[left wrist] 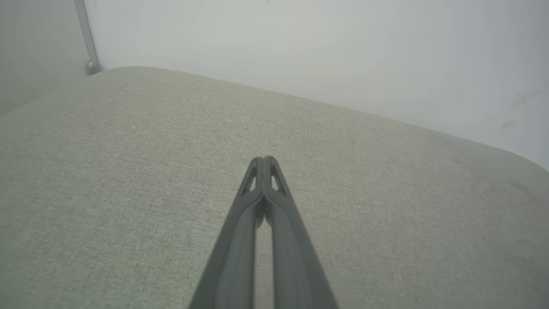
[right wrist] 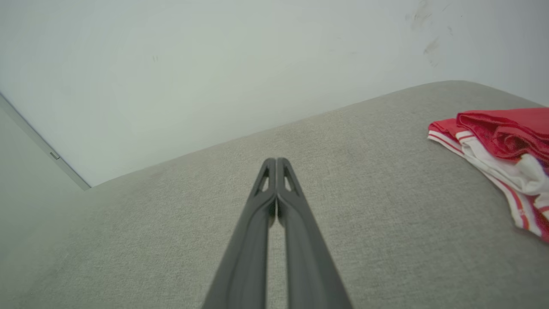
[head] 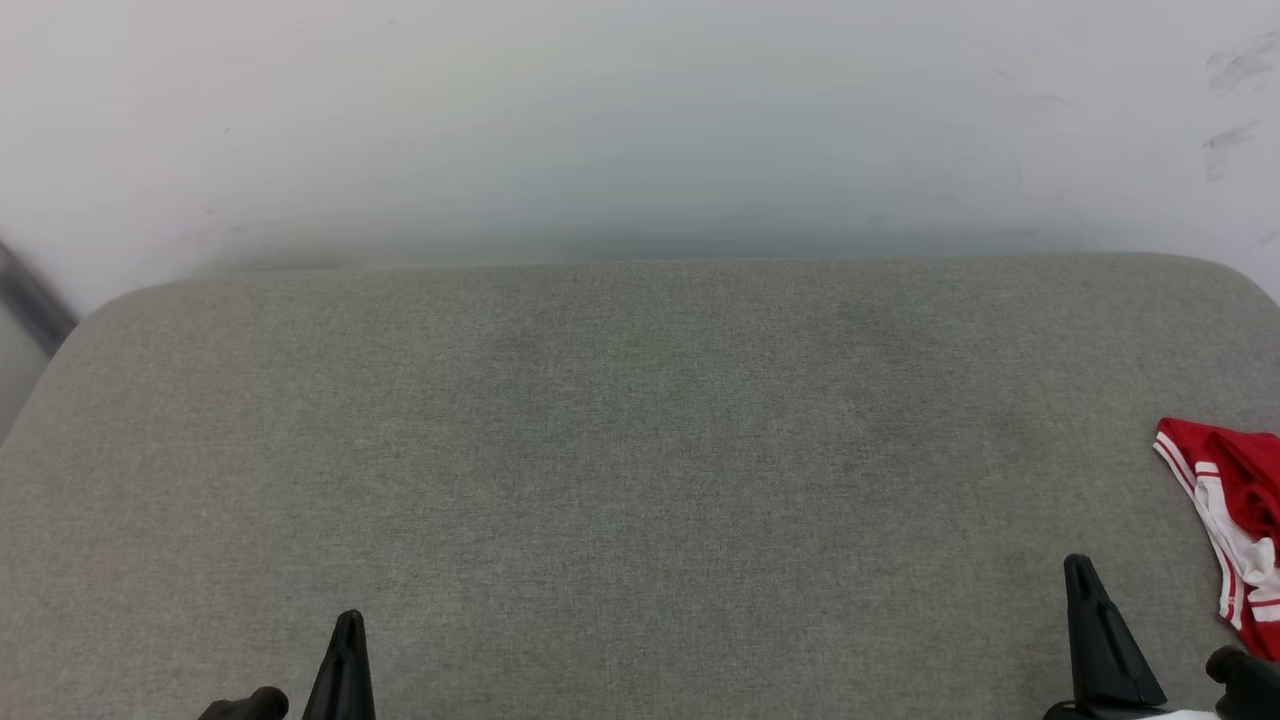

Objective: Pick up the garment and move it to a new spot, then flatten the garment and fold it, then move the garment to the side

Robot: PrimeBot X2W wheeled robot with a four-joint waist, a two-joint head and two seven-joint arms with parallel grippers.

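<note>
Closest: left gripper (left wrist: 266, 159), fingers pressed together tip to tip, empty, pointing forward and slightly down over grey cushion (head: 640, 450). Same for right gripper (right wrist: 276, 161): closed fully, grips nothing, points toward wall (head: 640, 120). Both low at near edge, well apart, one at each side. Crumpled at far right edge of cushion: garment (head: 1235, 520), red with white and striped trim, beside right gripper, clear of its fingers.

the garment (head: 1240, 480) runs off the head view's right edge.
</note>
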